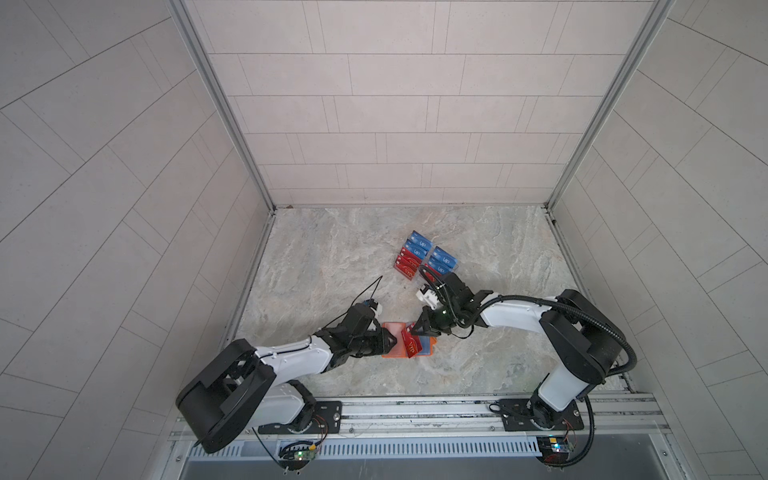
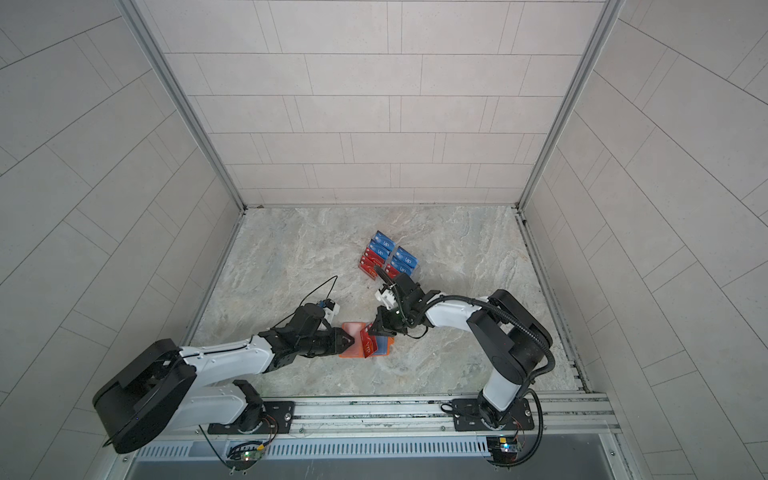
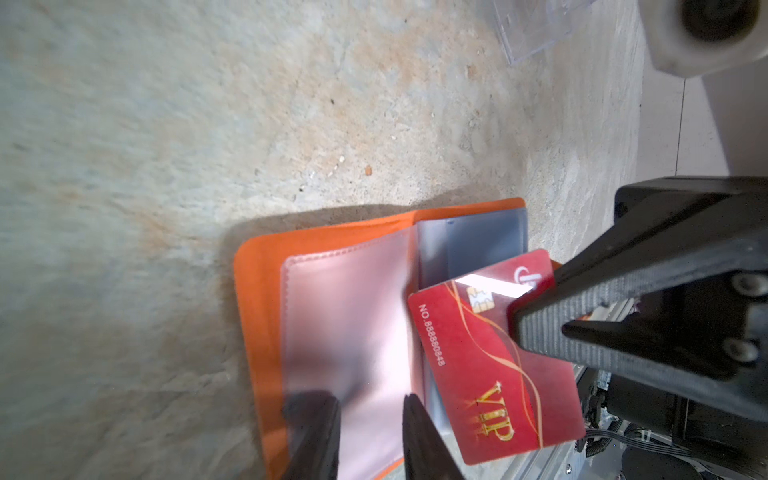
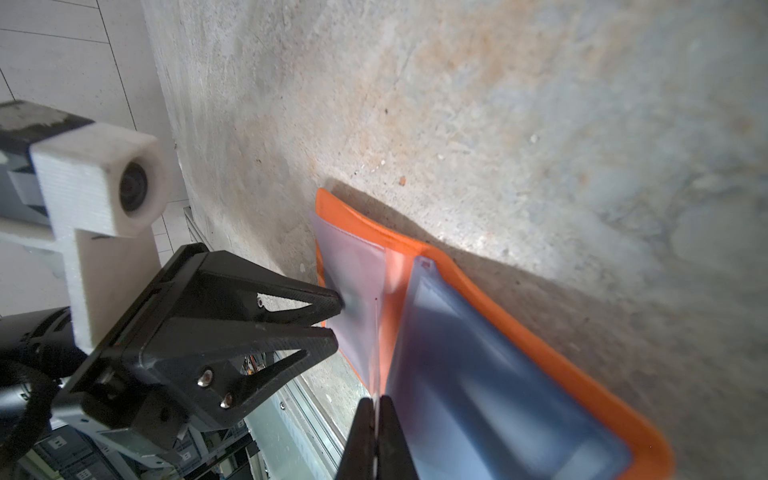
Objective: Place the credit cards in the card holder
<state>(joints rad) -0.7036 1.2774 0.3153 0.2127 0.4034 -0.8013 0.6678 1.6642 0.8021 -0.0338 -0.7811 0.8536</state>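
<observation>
Marble top, red card in right jaws, perhaps touching holder

The orange holder lay open and flat near the front, its clear sleeves facing up and the left sleeve pale pink. A red card with gold VIP lettering and a chip stood tilted over its right half, one edge near the spine. A blue card showed through the right sleeve. The other cards, blue behind and red in front, stood in two stepped rows farther back, well apart from the holder.
</observation>
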